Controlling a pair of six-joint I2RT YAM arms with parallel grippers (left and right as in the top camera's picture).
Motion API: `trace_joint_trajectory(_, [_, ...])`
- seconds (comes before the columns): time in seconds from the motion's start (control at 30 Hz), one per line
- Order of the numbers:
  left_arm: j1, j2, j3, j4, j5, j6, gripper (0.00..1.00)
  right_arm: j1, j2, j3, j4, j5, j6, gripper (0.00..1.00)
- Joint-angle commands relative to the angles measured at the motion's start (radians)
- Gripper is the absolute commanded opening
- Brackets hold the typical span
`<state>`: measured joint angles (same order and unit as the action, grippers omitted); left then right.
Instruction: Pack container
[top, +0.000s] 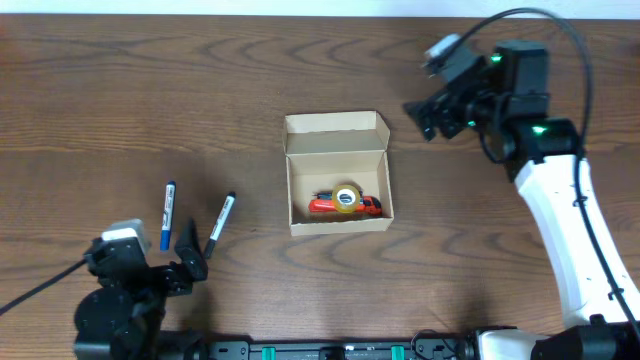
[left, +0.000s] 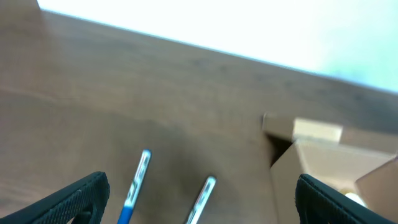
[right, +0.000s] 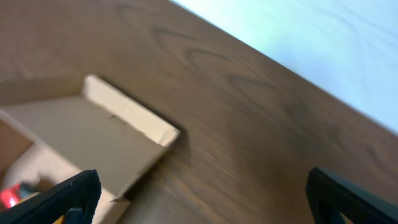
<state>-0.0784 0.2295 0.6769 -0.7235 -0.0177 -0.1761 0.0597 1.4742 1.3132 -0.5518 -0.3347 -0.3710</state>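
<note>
Between the spread left gripper (top: 185, 262) and right gripper (top: 421, 116): the container (top: 337, 136) (flap open).

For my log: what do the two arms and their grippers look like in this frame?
The right arm has a white tapered shell, black joint housings with green lights and a looping black cable. The left arm is black, with its own black cable. Each wrist carries a pale grey camera block. The left gripper and right gripper have matte black fingers.

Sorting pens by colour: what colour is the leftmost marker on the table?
Mostly blue; the leftmost marker shows best in the overhead view.
</note>
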Motion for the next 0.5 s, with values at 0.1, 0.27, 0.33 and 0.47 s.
trace_joint_trajectory(0.1, [0.006,0.058,0.061,0.012,0.046,-0.01,0.95,-0.088,-0.017,0.014,-0.007,-0.047,0.135,0.99])
trace_joint_trajectory(0.27, [0.006,0.108,0.08,0.064,0.197,0.023,0.95,-0.113,-0.017,0.014,-0.024,-0.028,0.171,0.99])
trace_joint_trajectory(0.33, [0.006,0.202,0.121,0.004,0.167,0.015,0.95,-0.124,-0.017,0.014,-0.025,0.013,0.208,0.99])
trace_joint_trajectory(0.47, [0.006,0.516,0.284,-0.206,0.041,0.011,0.95,-0.154,-0.016,0.014,-0.028,0.113,0.258,0.99])
